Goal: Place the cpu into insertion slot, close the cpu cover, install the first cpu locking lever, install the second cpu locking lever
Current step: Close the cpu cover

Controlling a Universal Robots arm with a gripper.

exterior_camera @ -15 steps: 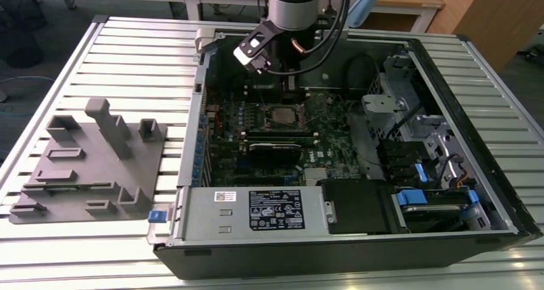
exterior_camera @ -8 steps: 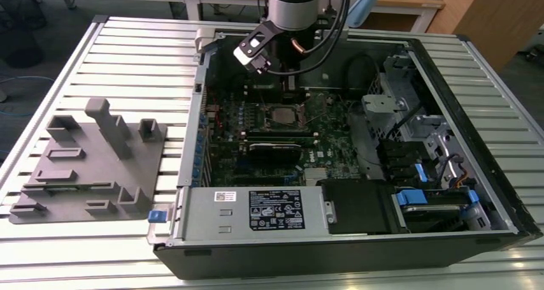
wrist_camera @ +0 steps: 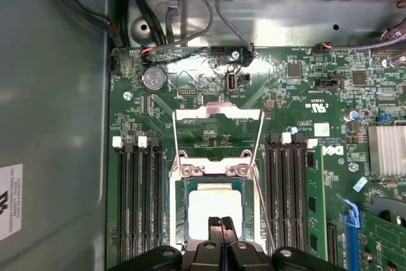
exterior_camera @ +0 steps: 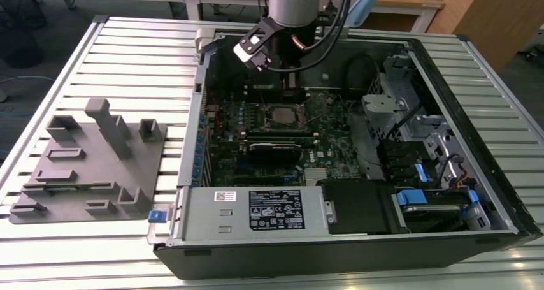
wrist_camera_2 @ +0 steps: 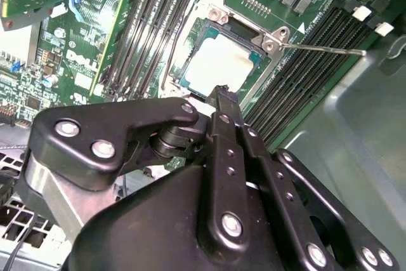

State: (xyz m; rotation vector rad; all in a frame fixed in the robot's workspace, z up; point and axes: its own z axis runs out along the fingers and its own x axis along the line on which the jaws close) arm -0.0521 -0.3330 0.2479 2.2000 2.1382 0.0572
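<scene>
The cpu (wrist_camera: 216,206) (wrist_camera_2: 219,63) lies flat in the insertion slot (wrist_camera: 179,211) (exterior_camera: 283,116), its silver face up. The cpu cover (wrist_camera: 217,115) is swung open, away from the slot, with green board showing through its window. Two thin wire locking levers (wrist_camera: 266,211) (wrist_camera_2: 325,48) stand unlatched beside the socket. My gripper (wrist_camera: 221,224) (wrist_camera_2: 222,95) (exterior_camera: 289,85) hangs just above the near edge of the cpu, fingers shut together with nothing between them.
The socket sits on a green motherboard inside an open computer case (exterior_camera: 195,111) on a slatted metal table. Long black memory slots (wrist_camera: 136,207) (wrist_camera: 285,201) flank the socket. A grey fixture block (exterior_camera: 85,169) lies on the exterior view's left. Drive bays (exterior_camera: 425,150) and cables fill the case's right.
</scene>
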